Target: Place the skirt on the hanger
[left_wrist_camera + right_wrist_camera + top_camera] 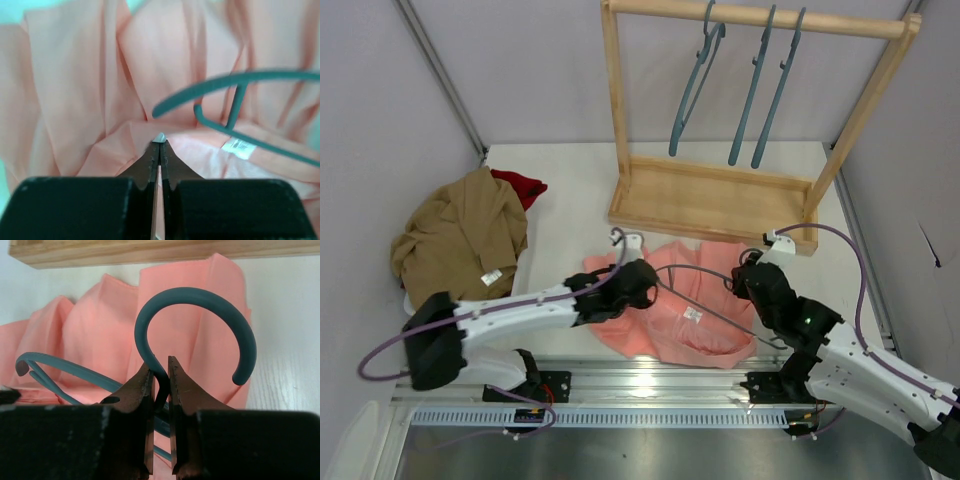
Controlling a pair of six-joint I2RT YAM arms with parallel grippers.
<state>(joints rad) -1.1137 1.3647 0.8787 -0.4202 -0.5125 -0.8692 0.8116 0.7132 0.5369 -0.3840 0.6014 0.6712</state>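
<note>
The salmon-pink skirt (645, 338) lies crumpled at the table's near middle, its white label (239, 146) facing up. A teal hanger (720, 318) lies across it. My left gripper (642, 285) is over the skirt's left part. In the left wrist view it (159, 140) is shut, with folds of the skirt (75, 90) drawn in to its tips and the hanger's arm (240, 77) just beyond. My right gripper (752, 280) is at the skirt's right edge. In the right wrist view it (160, 362) is shut on the neck below the hanger's hook (195, 295), with the skirt (100, 325) behind.
A wooden rack (720, 195) stands behind the skirt, with three more teal hangers (752, 90) on its top rail. Its base (150, 250) is close ahead of my right gripper. A tan garment (460, 235) and a dark red one (520, 185) lie at the left.
</note>
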